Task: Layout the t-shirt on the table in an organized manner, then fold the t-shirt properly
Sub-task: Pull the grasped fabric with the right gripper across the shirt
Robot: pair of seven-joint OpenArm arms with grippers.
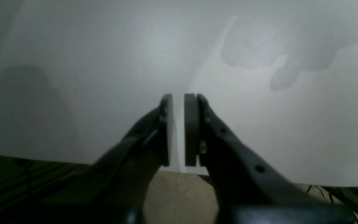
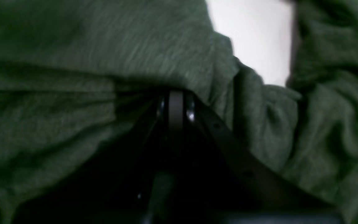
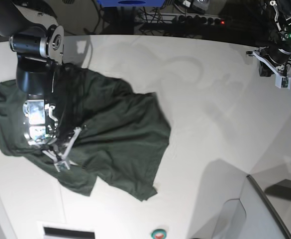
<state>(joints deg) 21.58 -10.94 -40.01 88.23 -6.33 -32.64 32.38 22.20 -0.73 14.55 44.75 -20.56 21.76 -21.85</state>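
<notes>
The dark green t-shirt [image 3: 120, 134] lies crumpled on the left part of the white table [image 3: 210, 124]. My right gripper [image 3: 60, 162] is down on the shirt's front left edge. In the right wrist view its fingers [image 2: 176, 96] are pressed together, with their tips buried in a fold of the t-shirt [image 2: 73, 62]. A patch of table [image 2: 253, 40] shows behind. My left gripper [image 3: 279, 74] hangs over the far right of the table, away from the shirt. In the left wrist view this gripper [image 1: 178, 102] shows a narrow gap with nothing in it, above bare table [image 1: 104, 62].
Beyond the curved far edge are dark floor, cables and a power strip with a red light [image 3: 205, 20]. A grey panel [image 3: 264, 209] stands at the front right corner. A round button [image 3: 158, 233] sits at the front edge.
</notes>
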